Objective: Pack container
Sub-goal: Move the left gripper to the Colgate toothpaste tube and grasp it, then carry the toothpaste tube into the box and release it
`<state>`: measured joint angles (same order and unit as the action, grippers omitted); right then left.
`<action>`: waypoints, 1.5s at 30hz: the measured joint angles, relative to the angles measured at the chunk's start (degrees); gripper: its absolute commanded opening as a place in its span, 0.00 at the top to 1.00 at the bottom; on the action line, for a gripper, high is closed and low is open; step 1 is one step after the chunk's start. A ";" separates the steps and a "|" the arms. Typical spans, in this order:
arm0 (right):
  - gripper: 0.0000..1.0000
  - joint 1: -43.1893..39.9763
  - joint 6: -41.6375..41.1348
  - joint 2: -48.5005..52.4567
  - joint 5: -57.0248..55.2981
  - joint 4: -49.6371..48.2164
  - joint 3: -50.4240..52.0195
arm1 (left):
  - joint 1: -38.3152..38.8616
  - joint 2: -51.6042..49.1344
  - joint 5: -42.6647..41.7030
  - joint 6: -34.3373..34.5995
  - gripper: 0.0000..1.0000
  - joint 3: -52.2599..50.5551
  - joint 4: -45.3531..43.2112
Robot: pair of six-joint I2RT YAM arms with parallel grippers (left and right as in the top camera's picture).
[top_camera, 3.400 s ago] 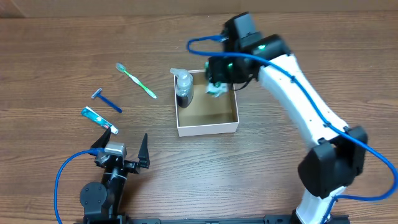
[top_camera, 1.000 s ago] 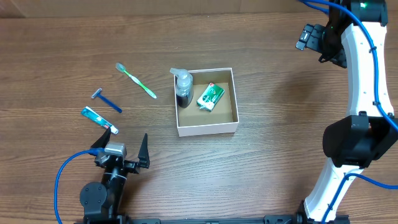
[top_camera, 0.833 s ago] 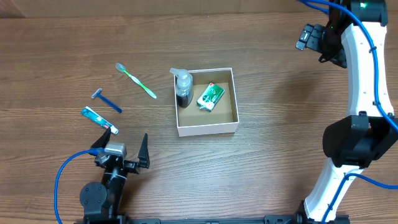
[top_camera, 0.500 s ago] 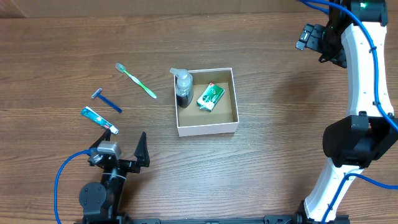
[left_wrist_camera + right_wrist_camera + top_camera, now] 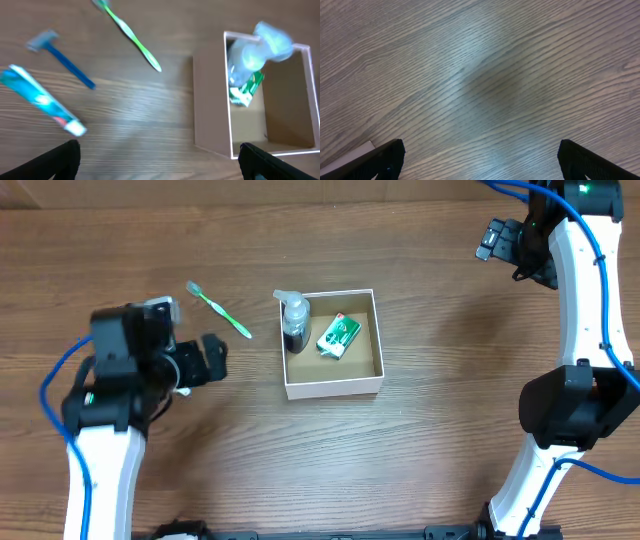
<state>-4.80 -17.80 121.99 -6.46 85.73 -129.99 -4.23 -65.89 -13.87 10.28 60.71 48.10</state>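
Note:
The container (image 5: 334,386) is a shallow white-walled box with a brown inside at the table's middle. In it stand a clear pump bottle (image 5: 293,321) and a small green packet (image 5: 338,337). My left gripper (image 5: 195,365) hovers open and empty left of the box, over the spot where a razor and toothpaste lie. The left wrist view shows the blue razor (image 5: 64,59), the toothpaste tube (image 5: 42,100), a green toothbrush (image 5: 134,36) and the container (image 5: 228,107), with the left gripper (image 5: 162,165) above bare wood. My right gripper (image 5: 508,248) is open and empty at the far right.
The green toothbrush (image 5: 220,310) lies on the wood up and left of the box. The right wrist view shows bare wood under the right gripper (image 5: 480,162) and a white corner (image 5: 347,156) at the lower left. The right arm's white links run down the right side.
My left arm has lifted from the front edge and swung up over the razor and toothpaste, hiding them in the overhead view. The right arm has moved from the box to the far right.

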 measured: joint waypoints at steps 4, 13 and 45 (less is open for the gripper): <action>0.00 0.00 0.02 0.00 0.04 -0.04 0.00 | 0.00 -14.29 1.95 6.16 0.00 0.20 1.90; 0.00 0.00 0.02 0.00 0.04 -0.02 0.00 | -10.54 -26.18 12.92 28.65 0.00 0.26 -0.44; 0.00 0.00 0.00 0.00 0.00 0.00 0.00 | -13.92 -43.19 13.55 14.91 0.87 5.97 0.85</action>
<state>-4.80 -17.80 121.99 -6.46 85.73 -129.99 -18.15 -109.08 -0.32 25.19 66.67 48.95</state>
